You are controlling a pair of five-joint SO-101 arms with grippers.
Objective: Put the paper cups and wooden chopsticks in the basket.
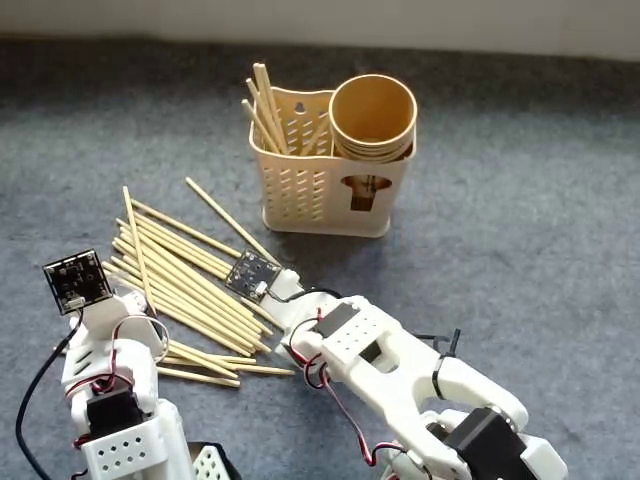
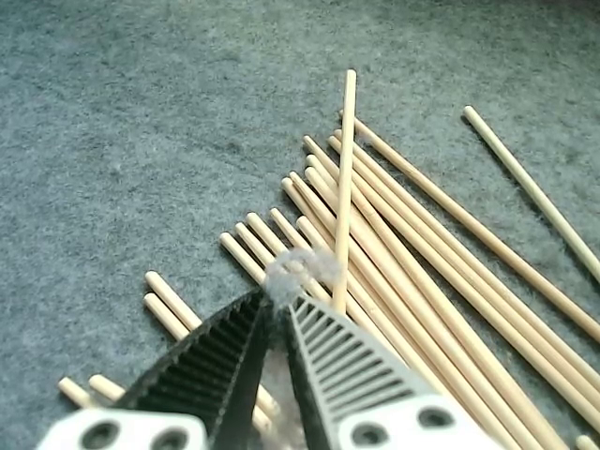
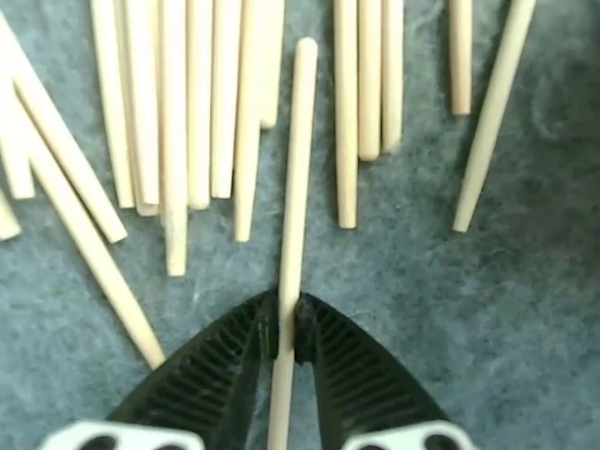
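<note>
A cream basket (image 1: 320,195) stands on grey carpet with stacked paper cups (image 1: 372,115) and a few wooden chopsticks (image 1: 265,110) inside. Many loose chopsticks (image 1: 185,280) lie in a pile in front of it, to the left. My right gripper (image 3: 287,323) is shut on one chopstick (image 3: 298,159), which runs straight out between its jaws, low over the carpet at the pile's near edge. My left gripper (image 2: 281,298) is shut at the pile's left side, grey fluff at its tips. One chopstick (image 2: 344,187) lies across the others right beside its fingertip.
The right arm (image 1: 400,370) stretches from the lower right toward the pile; the left arm (image 1: 105,370) stands at the lower left. Bare carpet (image 1: 520,230) spreads to the right of the basket and behind it.
</note>
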